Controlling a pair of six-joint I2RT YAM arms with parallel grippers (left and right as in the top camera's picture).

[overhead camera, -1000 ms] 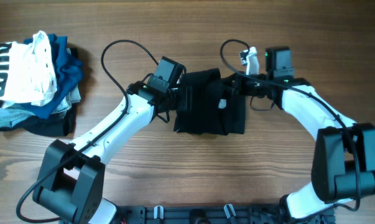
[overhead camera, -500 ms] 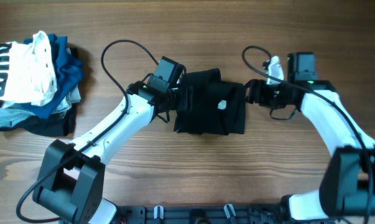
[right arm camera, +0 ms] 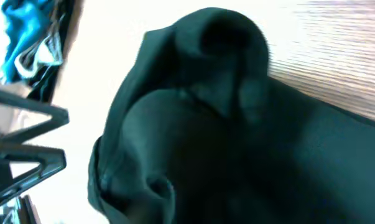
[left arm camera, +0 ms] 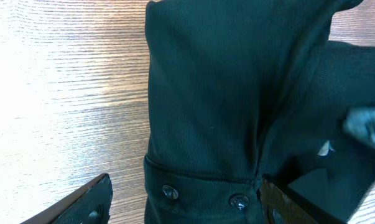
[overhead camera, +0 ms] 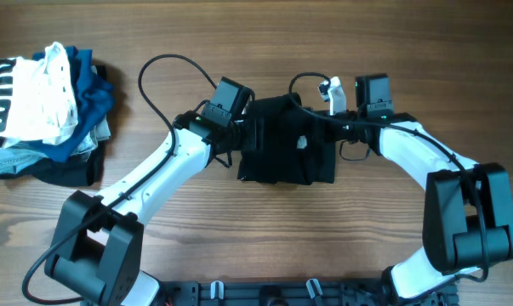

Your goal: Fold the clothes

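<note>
Shirt (left arm camera: pixel 206 93): black cloth, matt, fine-knit texture, soft creases. Buttons (left arm camera: pixel 239 201): dark, slightly glossy, plastic-looking. Desk (overhead camera: pixel 239 238): wood-grain surface, smooth, faint sheen. Arm casings (overhead camera: pixel 154 172): white, smooth, semi-gloss plastic, with matt black joints.

Overhead view evenly bright and sharp; soft, faint shadows under arms on table (overhead camera: pixel 239 246); left wrist view: glare washes out the wood at left, black shirt (left arm camera: pixel 206 93) weave crisp; right wrist view blurred throughout, background at upper left overexposed to white.
</note>
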